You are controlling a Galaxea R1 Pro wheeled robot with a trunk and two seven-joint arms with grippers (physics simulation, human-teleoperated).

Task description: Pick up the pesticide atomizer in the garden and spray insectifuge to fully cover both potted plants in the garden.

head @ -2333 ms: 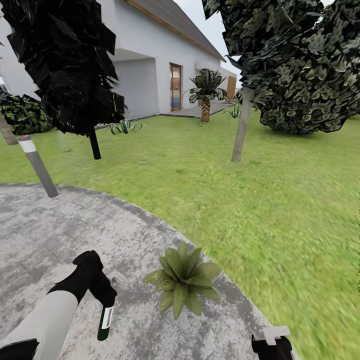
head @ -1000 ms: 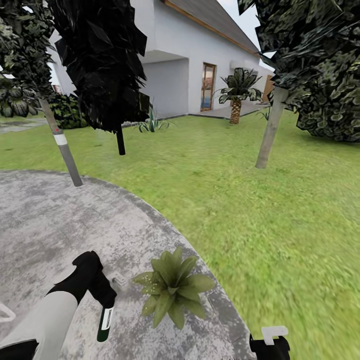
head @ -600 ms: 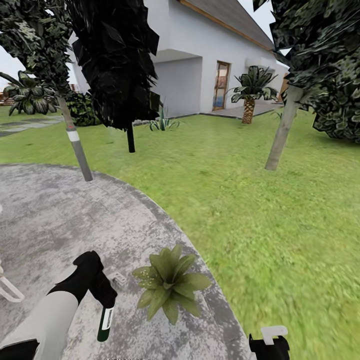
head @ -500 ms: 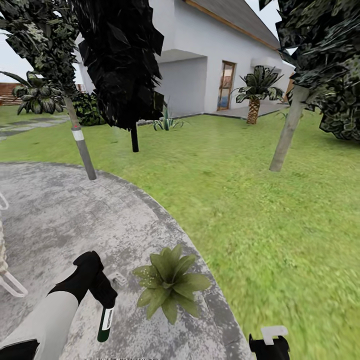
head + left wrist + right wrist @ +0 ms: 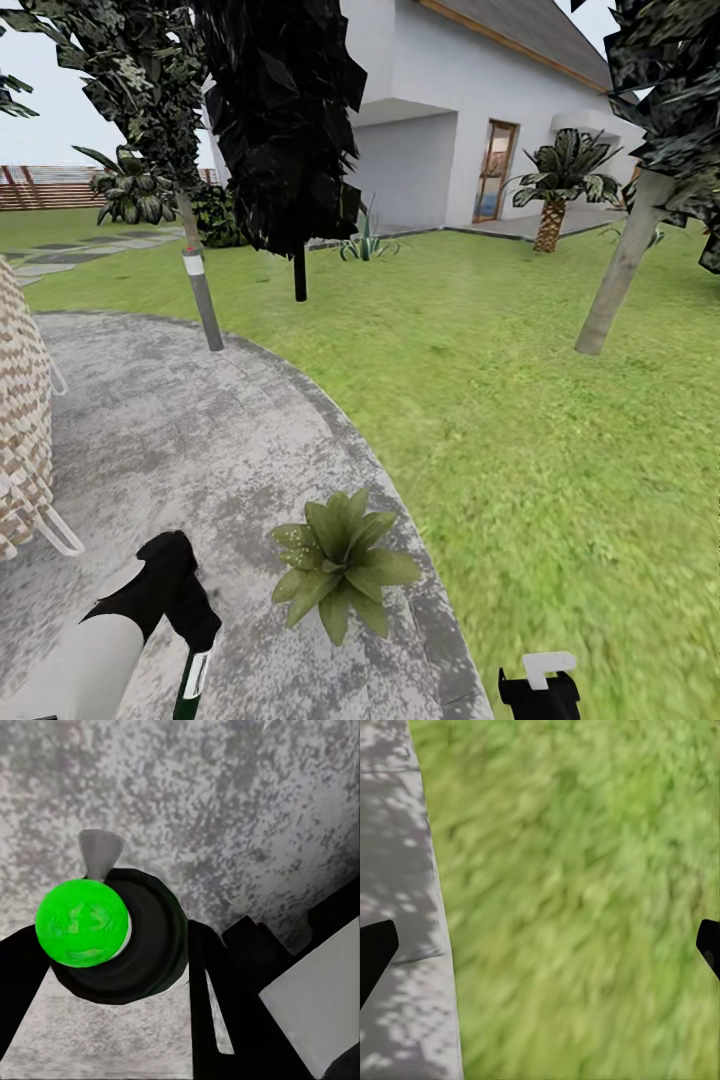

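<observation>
A potted plant (image 5: 340,567), a low rosette of pointed green leaves, sits on the grey paved round (image 5: 200,440) near its edge with the lawn. Just left of it my left gripper (image 5: 190,625) is shut on the pesticide atomizer (image 5: 192,680), which hangs down from the black fingers, its white band showing. In the left wrist view the atomizer (image 5: 84,924) is seen end-on, a bright green disc in a dark body, over the paving. My right gripper (image 5: 538,672) is low at the right; the right wrist view shows this gripper (image 5: 540,949) open above the lawn beside the paving's edge.
A woven wicker object (image 5: 20,420) with white loops stands on the paving at the left. Thin trunks (image 5: 205,305) (image 5: 300,275) rise at the paving's far edge, and another trunk (image 5: 622,270) stands on the lawn at the right. The white house (image 5: 450,130), a palm (image 5: 553,195) and a brown fence (image 5: 40,187) lie beyond.
The whole view has swung left, bringing the wicker object and the fence into sight. My left arm with the atomizer sits slightly lower in the picture. The plant stays beside it.
</observation>
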